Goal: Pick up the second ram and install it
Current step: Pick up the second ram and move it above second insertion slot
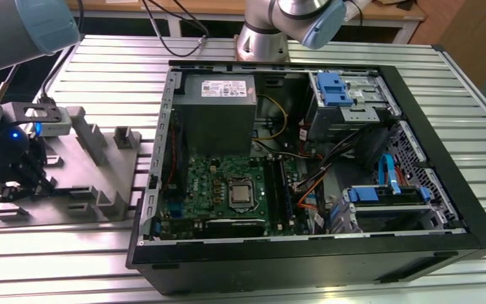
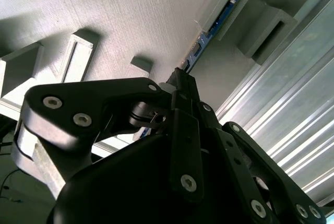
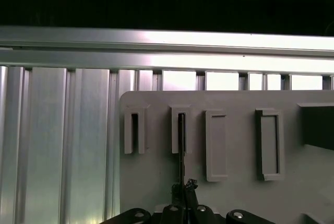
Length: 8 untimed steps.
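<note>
An aluminium slatted table (image 1: 108, 69) carries everything in the exterior view. An open black computer case (image 1: 311, 259) lies on its side across the middle. Inside it sit a grey power supply (image 1: 218, 107) and, below that, a green motherboard (image 1: 200, 183) with a square silver CPU (image 1: 241, 193).

The robot arm (image 1: 23, 25) sweeps in at the exterior view's left and drops over a grey fixture tray (image 1: 99, 190), which lies on the table just beside the case. The tray shows in both wrist views as a flat grey plate (image 3: 151, 182) (image 2: 130, 15) with raised slotted blocks.

The black gripper (image 1: 19, 183) hangs low over the tray end farthest from the case. In both wrist views (image 2: 180, 78) (image 3: 183, 187) it is right down at the plate.

The second ram (image 2: 209, 38) stands on its long edge on the tray. Its far end is seated in one of the slotted blocks, and its blue board runs straight back toward the gripper. In the first wrist view it reads as a thin dark line (image 3: 181, 151) from the slot to the fingertips.

The fingers (image 2: 185, 91) are drawn in narrow, pinching the near end of the stick from either side. The rest of the stick reaches out beyond them.
</note>
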{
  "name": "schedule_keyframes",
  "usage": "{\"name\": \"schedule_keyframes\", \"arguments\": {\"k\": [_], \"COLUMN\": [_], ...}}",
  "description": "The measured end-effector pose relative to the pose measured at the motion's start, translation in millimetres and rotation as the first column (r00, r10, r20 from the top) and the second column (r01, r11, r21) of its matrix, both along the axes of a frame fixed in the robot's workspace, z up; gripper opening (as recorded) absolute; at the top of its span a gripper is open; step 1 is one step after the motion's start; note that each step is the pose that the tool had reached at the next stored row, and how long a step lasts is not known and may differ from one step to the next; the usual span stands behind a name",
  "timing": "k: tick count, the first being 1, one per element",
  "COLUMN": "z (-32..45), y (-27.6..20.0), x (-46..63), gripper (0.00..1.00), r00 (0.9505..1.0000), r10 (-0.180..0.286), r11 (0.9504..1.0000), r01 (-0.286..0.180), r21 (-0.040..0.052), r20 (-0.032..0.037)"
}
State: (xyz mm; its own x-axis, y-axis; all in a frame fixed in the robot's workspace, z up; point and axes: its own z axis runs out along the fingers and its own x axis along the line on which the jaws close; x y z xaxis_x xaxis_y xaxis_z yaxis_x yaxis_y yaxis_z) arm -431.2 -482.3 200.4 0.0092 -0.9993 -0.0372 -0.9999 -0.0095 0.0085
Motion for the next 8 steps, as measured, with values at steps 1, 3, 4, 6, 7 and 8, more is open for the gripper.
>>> {"name": "schedule_keyframes", "arguments": {"k": [1, 3, 4, 6, 7, 8], "z": [0.0, 0.0, 0.0, 0.0, 0.1, 0.3], "y": [0.0, 0.0, 0.0, 0.0, 0.0, 0.0], "x": [0.0, 0.0, 0.0, 0.0, 0.0, 0.0], "gripper": [0.11, 0.11, 0.11, 0.11, 0.11, 0.11], "r00": [1.0000, 1.0000, 1.0000, 1.0000, 1.0000, 1.0000], "r10": [0.000, 0.000, 0.000, 0.000, 0.000, 0.000], "r11": [1.0000, 1.0000, 1.0000, 1.0000, 1.0000, 1.0000], "r01": [0.000, 0.000, 0.000, 0.000, 0.000, 0.000], "r21": [0.0001, 0.0005, 0.0007, 0.0010, 0.0011, 0.0012], "r20": [0.0000, 0.0000, 0.0000, 0.0000, 0.0000, 0.0002]}}
